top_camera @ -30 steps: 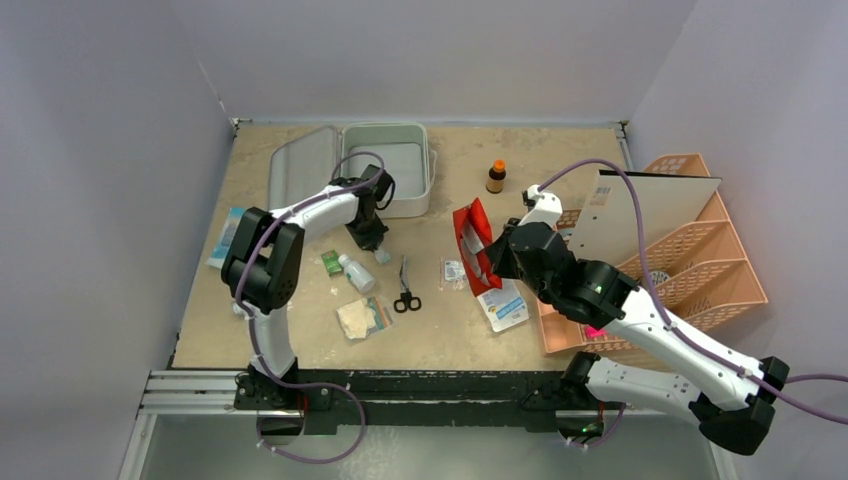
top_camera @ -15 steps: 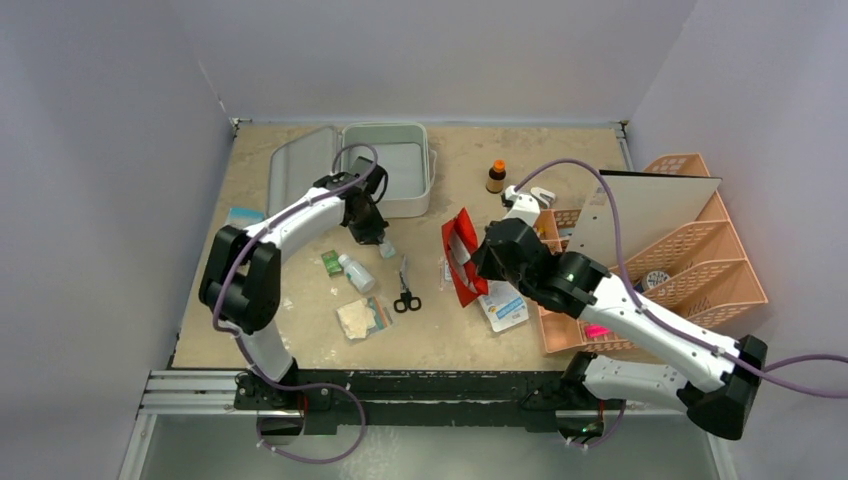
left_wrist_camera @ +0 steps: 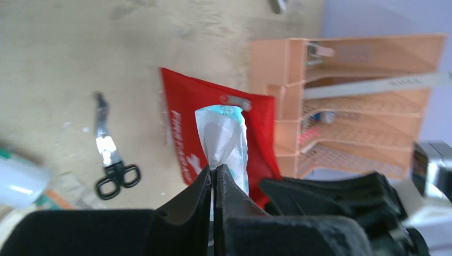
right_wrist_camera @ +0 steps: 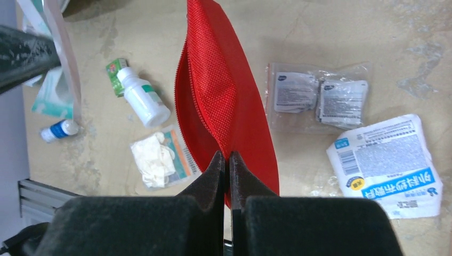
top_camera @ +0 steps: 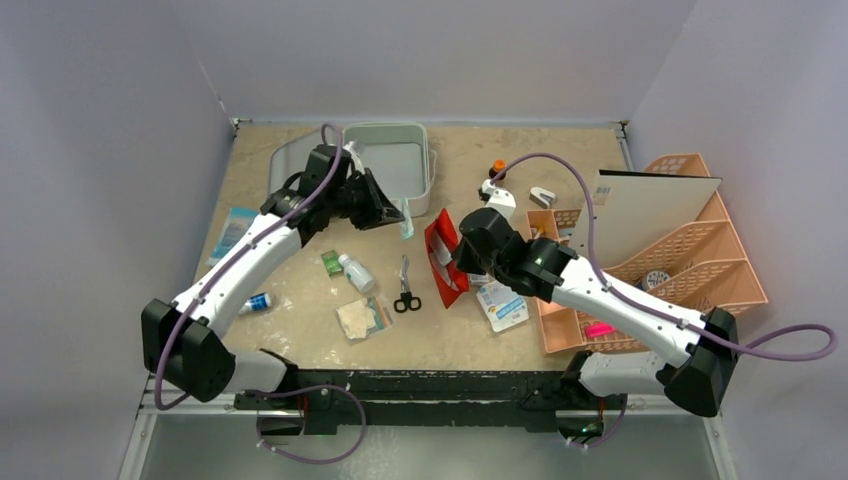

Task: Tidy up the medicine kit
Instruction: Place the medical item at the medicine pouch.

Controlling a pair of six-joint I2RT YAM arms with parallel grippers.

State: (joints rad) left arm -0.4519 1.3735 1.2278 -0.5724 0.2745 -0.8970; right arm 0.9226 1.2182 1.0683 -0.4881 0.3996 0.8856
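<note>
White medicine kit open, lid leftward

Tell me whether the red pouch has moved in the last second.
Yes. The red pouch, shut in the right pincer, has shifted left, toward the scissors and away from the orange organizer.

A robot lab cell; bare lilac walls enclose a scuffed table; aluminium rail.

fixed overhead view behind both arm bases, down onto the whole tan tabletop, left wrist view close past its black fingers, right wrist view nearer, both sharing the flat red fabric pouch
</note>
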